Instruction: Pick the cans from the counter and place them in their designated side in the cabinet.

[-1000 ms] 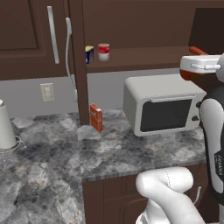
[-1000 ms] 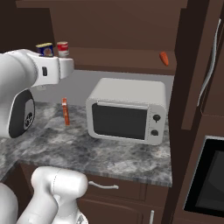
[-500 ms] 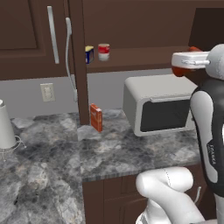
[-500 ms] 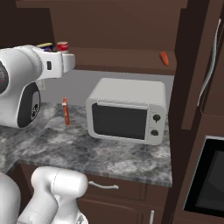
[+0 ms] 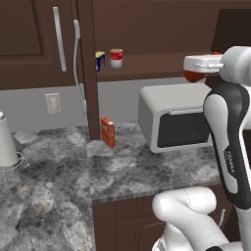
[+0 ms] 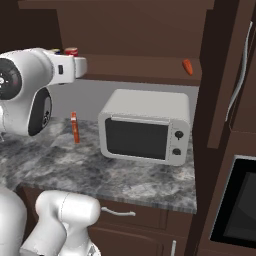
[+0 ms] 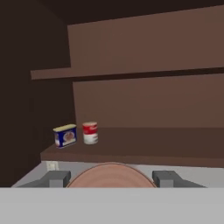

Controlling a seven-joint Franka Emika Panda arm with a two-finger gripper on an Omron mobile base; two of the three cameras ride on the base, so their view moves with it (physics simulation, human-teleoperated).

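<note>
My gripper [image 5: 195, 73] is shut on the plain orange-red can [image 5: 196, 77], held up at shelf height above the microwave. In the hand view this can [image 7: 111, 176] is a round top between the two fingertips [image 7: 54, 178], facing the open cabinet [image 7: 153, 144]. The red can with a cream-white band [image 5: 116, 58] stands upright at the left end of the cabinet shelf [image 5: 152, 63], and shows in the other views too [image 6: 71, 51] [image 7: 90, 132]. The counter [image 5: 122, 171] lies well below the hand.
A blue-and-yellow container [image 7: 65, 135] stands just left of the banded can. A microwave [image 5: 176, 117] sits on the counter under the shelf, with a flat orange-red box [image 5: 108, 131] upright to its left. A small orange thing [image 6: 187, 66] lies on the shelf's right end. A white jug [image 5: 7, 142] stands far left.
The hand has moved forward towards the shelf and a little up with the orange-red can still in its grip. Everything on the shelf and the counter has stayed put.
</note>
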